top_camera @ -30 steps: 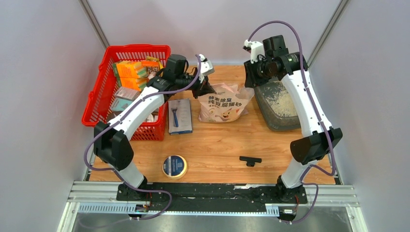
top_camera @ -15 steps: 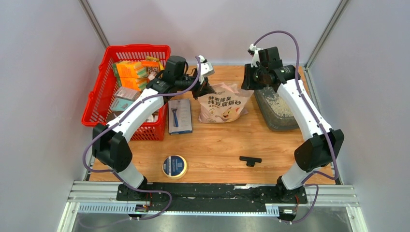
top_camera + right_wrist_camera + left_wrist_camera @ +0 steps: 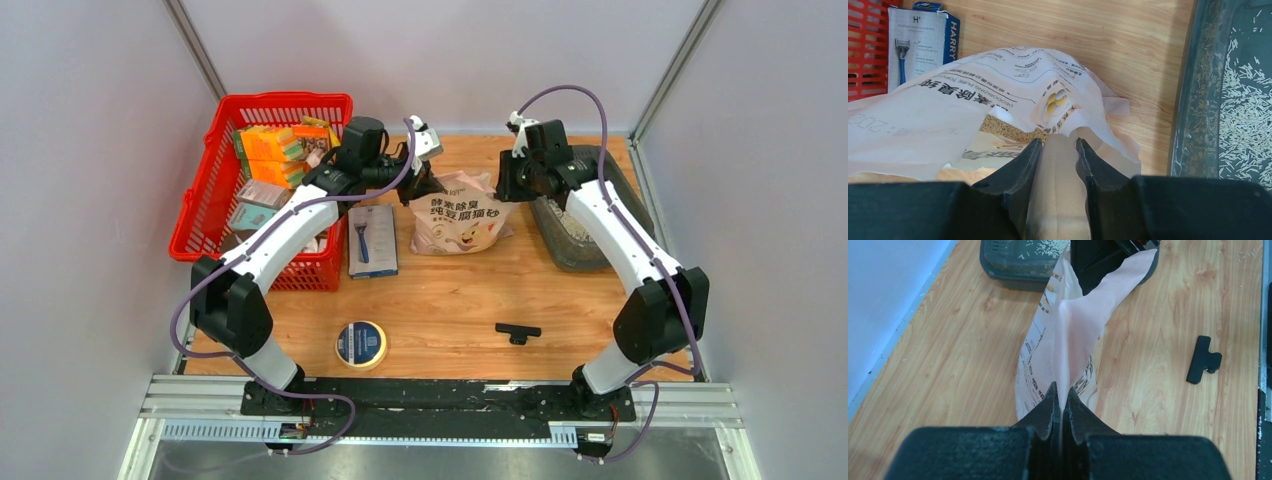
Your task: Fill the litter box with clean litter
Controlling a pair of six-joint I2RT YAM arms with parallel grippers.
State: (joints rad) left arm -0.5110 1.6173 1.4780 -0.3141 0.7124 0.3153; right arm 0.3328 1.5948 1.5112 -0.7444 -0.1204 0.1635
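Left hand [image 3: 1060, 407] is clamped on the litter bag [image 3: 462, 212]; right hand [image 3: 1055, 150] is closed on its other corner. Next: lift, tip toward the litter box [image 3: 585, 255].

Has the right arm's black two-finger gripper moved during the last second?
Yes. The right gripper has moved down at the right edge of the pale pink litter bag.

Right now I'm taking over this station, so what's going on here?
The two arms are handling a pale pink litter bag standing mid-table. The left claw is shut on one top edge of the bag. The right claw sits at the other side of the bag's mouth with a fold between its fingers. The grey litter box on the right holds only a thin scatter of litter.
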